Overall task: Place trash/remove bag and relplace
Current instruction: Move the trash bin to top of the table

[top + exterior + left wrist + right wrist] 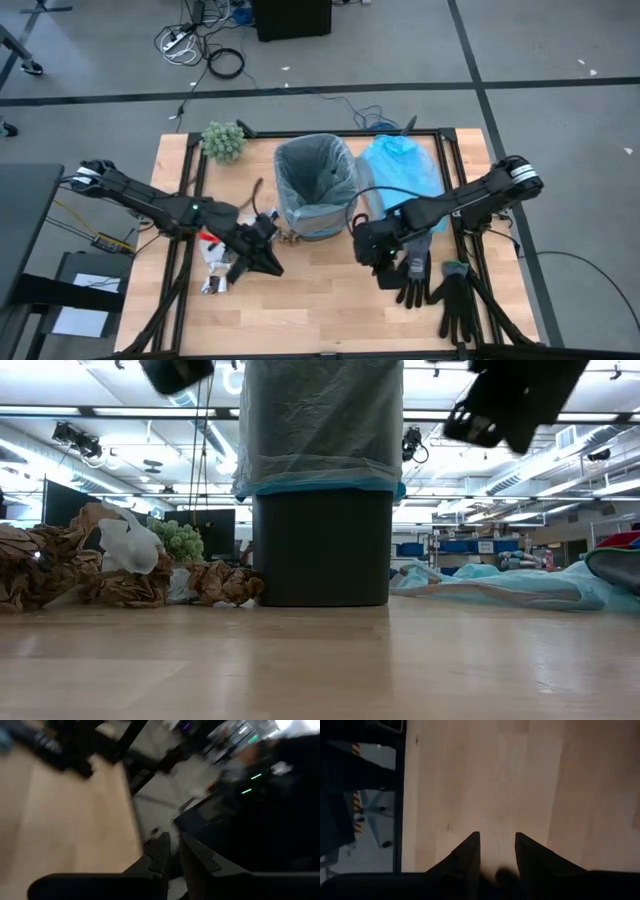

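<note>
From above, the bag (pixel 316 172) lines the bin (pixel 318 222) mid-table; thin and limp, it looks best pinched at its folded-over rim, while the light trash (pixel 214 262) lies by the left pincer (pixel 262 262). Level with the table (pixel 320 660), the bin's inside is hidden. In the wrist views the left pincer is narrow and empty, the right pincer (pixel 496 851) part-open over bare wood.
</note>
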`<state>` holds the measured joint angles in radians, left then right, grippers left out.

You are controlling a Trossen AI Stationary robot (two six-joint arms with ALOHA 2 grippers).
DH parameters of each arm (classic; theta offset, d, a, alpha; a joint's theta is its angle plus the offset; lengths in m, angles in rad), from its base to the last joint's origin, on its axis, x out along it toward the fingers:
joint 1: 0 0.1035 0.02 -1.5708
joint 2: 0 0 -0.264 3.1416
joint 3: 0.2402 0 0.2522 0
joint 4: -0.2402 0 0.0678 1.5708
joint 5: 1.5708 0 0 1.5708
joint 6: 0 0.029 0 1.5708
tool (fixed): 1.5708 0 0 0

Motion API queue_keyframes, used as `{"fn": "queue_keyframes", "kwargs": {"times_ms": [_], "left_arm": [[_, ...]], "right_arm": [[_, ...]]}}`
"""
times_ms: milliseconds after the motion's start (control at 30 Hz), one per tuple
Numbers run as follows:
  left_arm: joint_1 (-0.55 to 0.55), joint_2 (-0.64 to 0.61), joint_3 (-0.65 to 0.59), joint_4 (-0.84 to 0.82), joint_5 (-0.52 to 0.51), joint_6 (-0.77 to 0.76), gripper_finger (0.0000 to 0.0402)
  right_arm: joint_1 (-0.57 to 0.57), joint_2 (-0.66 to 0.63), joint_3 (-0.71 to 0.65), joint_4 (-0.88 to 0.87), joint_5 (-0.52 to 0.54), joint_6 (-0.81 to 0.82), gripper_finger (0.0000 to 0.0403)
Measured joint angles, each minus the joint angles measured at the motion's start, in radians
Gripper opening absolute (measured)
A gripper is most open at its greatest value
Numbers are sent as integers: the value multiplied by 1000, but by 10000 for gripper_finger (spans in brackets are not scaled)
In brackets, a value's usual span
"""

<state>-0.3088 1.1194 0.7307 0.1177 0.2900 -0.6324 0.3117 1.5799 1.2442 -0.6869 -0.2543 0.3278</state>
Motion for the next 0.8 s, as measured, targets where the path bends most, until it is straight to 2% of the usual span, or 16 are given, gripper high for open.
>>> {"fn": "queue_keyframes", "kwargs": {"times_ms": [100, 200, 367, 600, 800], "left_arm": [[0, 62, 0, -35, -28, 27, 51], [5, 120, 0, -43, -116, 27, 51], [37, 192, 0, -31, -278, 26, 51], [94, 217, 0, -35, -403, 31, 51], [151, 217, -1, -45, -558, 79, 51]], "right_arm": [[-12, 36, -3, 76, -5, -23, 111], [-31, 40, -3, 106, 2, -72, 111], [-87, 36, -3, 113, 113, -111, 111], [-180, 37, -3, 199, 176, -141, 111], [-252, 37, -3, 263, 222, -153, 111]]}}
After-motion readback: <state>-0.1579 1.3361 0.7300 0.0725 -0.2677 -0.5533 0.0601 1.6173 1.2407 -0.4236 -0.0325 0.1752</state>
